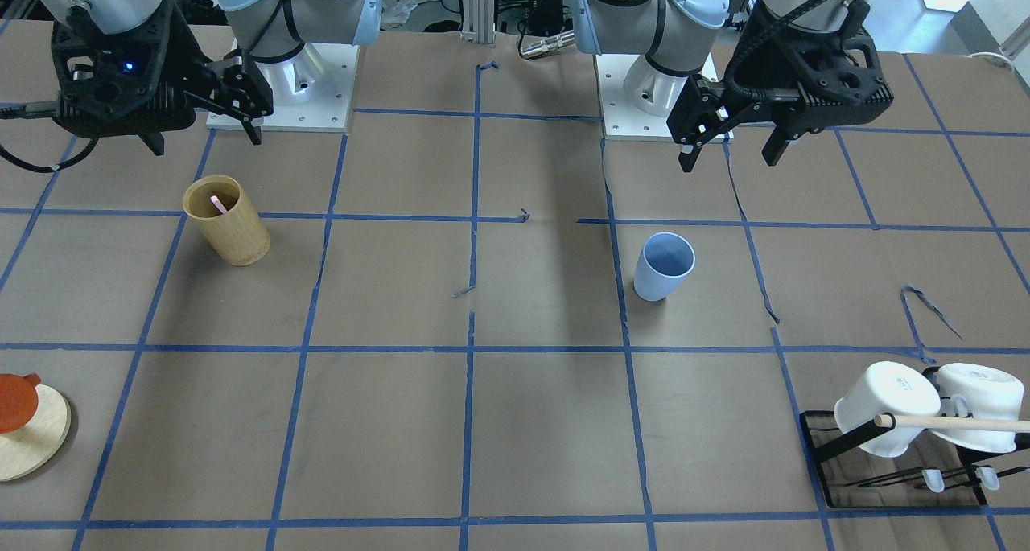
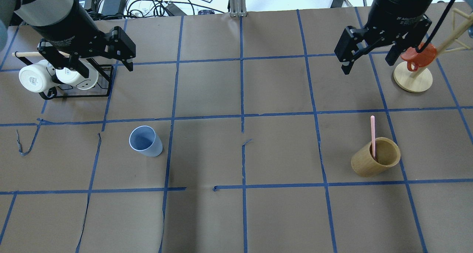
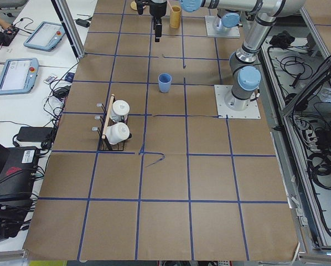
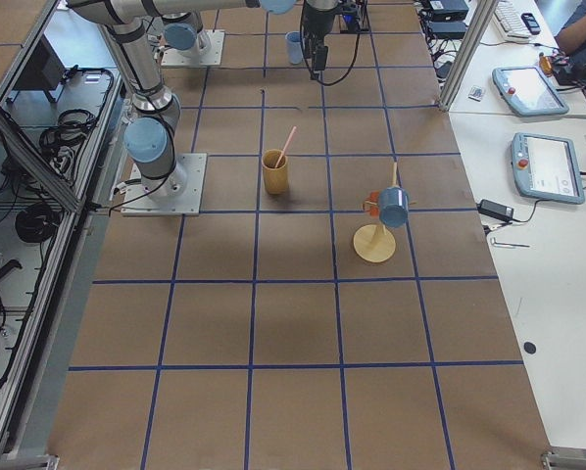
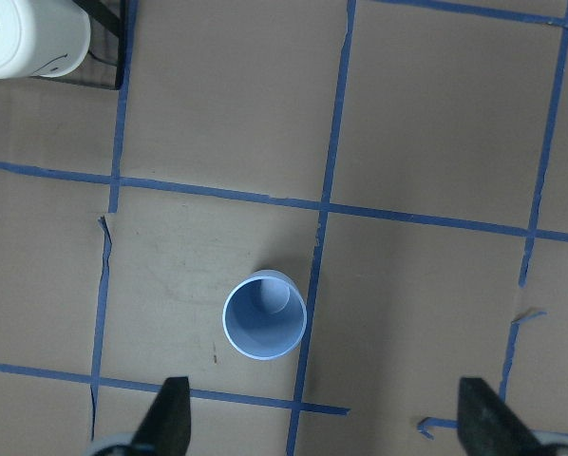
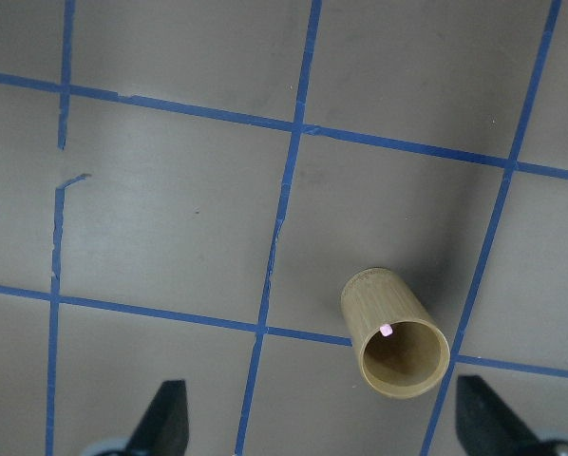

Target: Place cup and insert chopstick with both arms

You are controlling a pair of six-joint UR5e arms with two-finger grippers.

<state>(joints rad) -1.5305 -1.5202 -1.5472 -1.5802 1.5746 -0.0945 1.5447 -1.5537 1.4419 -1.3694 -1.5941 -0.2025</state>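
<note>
Hovering, jaws apart, the left tool [image 2: 105,66] is well clear of the upright cup [image 2: 146,142] on the bench [image 2: 277,153]; the right tool [image 2: 368,64], likewise spread, overlooks the chopstick [image 2: 373,134] leaning in the bamboo holder [image 2: 373,162]. Off-centre pinches could topple either.
</note>
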